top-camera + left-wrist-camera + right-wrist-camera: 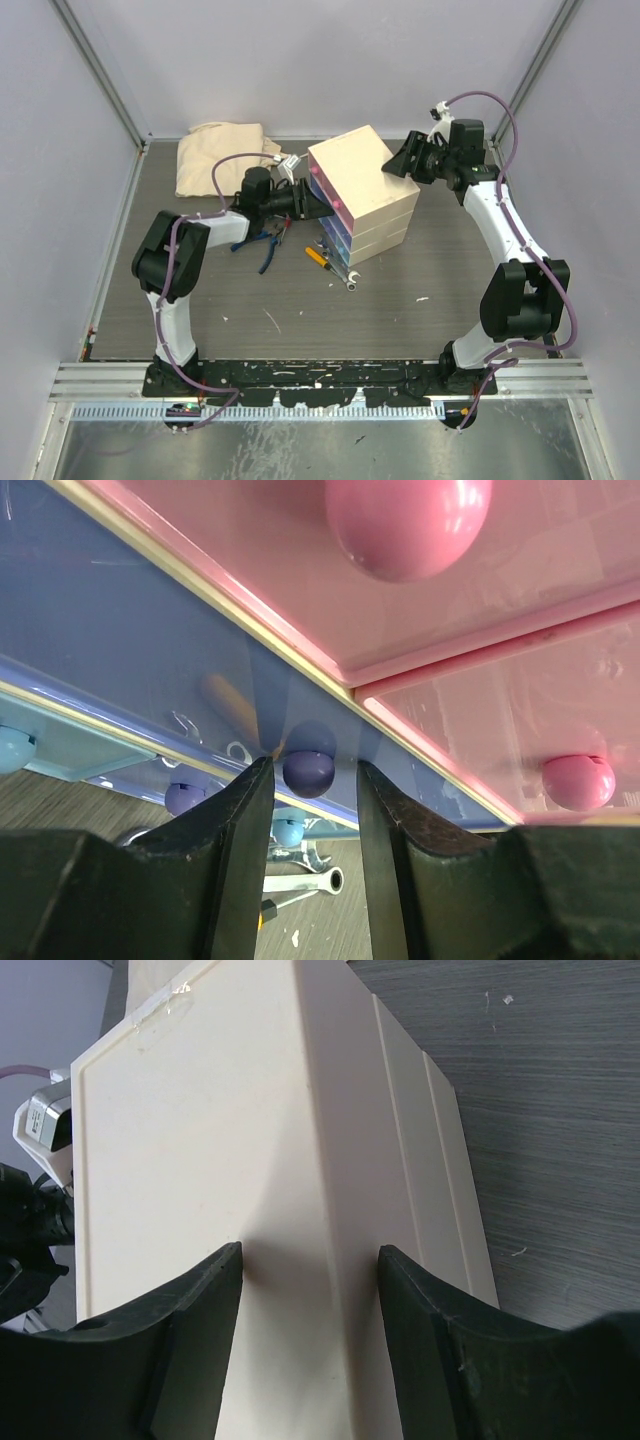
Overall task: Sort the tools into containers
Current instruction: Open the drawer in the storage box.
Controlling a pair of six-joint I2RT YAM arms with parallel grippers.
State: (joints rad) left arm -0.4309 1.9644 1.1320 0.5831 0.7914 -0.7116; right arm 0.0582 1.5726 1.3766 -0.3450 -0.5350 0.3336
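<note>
Nearest, on the dark tabletop (430, 270) just in front of the drawer fronts, lie a silver spanner (347, 280), an orange-handled screwdriver (316, 256) and, further left, blue-handled pliers (270, 245). Just beyond them the left jaws stand open at the drawers. One finger sits on either side of the small knob (308, 772) of a blue drawer (120, 630), with a sliver of gap on each side, so nothing is gripped. Pink drawers (250, 570) sit above it. The cream chest (365, 175) stands mid-tabletop, its drawers facing near and left. At its far right top edge the right jaws are spread open astride the corner, clamping nothing; whether they touch it I cannot tell. A beige cloth (222, 155) lies far left.
</note>
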